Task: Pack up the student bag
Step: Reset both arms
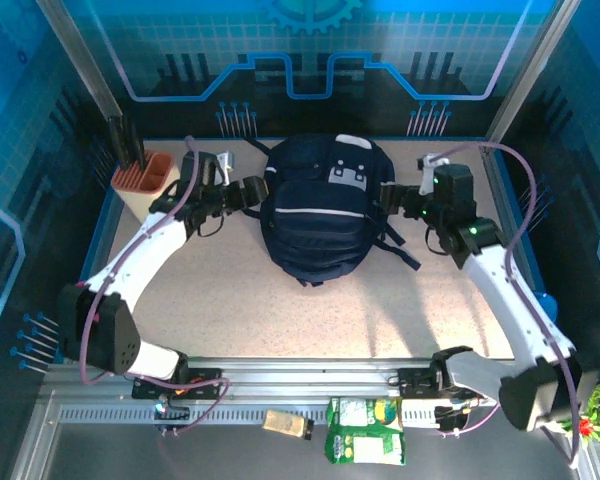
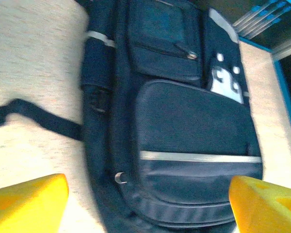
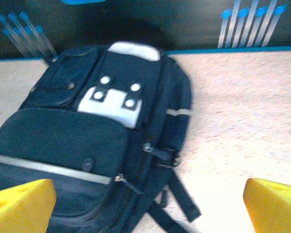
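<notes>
Lying flat and front-up at the far middle of the speckled surface [image 1: 230, 290], between the two arms: the student bag [image 1: 315, 215]. Showing a grey-white patch [image 3: 114, 99] near its top end and a pale stripe [image 2: 199, 158] across the lower pocket. Trailing a black strap [image 2: 34, 119] out onto the surface.

Flanking the bag: the left hand [image 1: 252, 192] held in the air above its left edge, the right hand [image 1: 388, 197] held in the air above its right edge. Gaping wide on both sides, yellow left fingers [image 2: 29, 201] and yellow right fingers [image 3: 19, 201] standing far apart, clamping nothing.

Standing at the far left corner, well apart from the bag: an orange-topped holder [image 1: 145, 185] carrying dark pens [image 1: 128, 140]. Resting on the metal rail [image 1: 280, 385] at the near edge: green packets [image 1: 365, 430] beside a small tan item [image 1: 287, 424].
</notes>
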Controlling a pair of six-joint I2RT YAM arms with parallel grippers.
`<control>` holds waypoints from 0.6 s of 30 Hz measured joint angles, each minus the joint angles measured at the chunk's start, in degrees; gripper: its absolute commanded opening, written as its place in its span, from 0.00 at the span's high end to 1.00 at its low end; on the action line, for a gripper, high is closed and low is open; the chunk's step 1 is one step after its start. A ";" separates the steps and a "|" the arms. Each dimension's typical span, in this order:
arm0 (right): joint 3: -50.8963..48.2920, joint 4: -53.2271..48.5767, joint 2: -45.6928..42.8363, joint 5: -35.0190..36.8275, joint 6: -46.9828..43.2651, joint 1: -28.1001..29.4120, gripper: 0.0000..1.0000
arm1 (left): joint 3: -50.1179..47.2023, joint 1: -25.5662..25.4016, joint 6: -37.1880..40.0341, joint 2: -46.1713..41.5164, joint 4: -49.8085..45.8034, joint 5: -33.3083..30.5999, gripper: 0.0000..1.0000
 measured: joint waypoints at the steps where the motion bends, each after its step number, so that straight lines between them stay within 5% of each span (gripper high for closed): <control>1: -2.21 1.05 -1.88 1.92 0.46 -0.15 0.00 | -2.38 0.00 0.22 -1.81 1.14 -2.45 0.01; 11: -28.94 15.28 -14.95 20.96 4.20 -1.57 0.00 | -33.92 0.13 5.44 -18.08 20.52 -27.19 0.01; 18: -37.55 27.15 -11.37 26.01 1.46 -2.84 0.00 | -44.52 1.53 13.94 -19.67 37.75 -35.74 0.01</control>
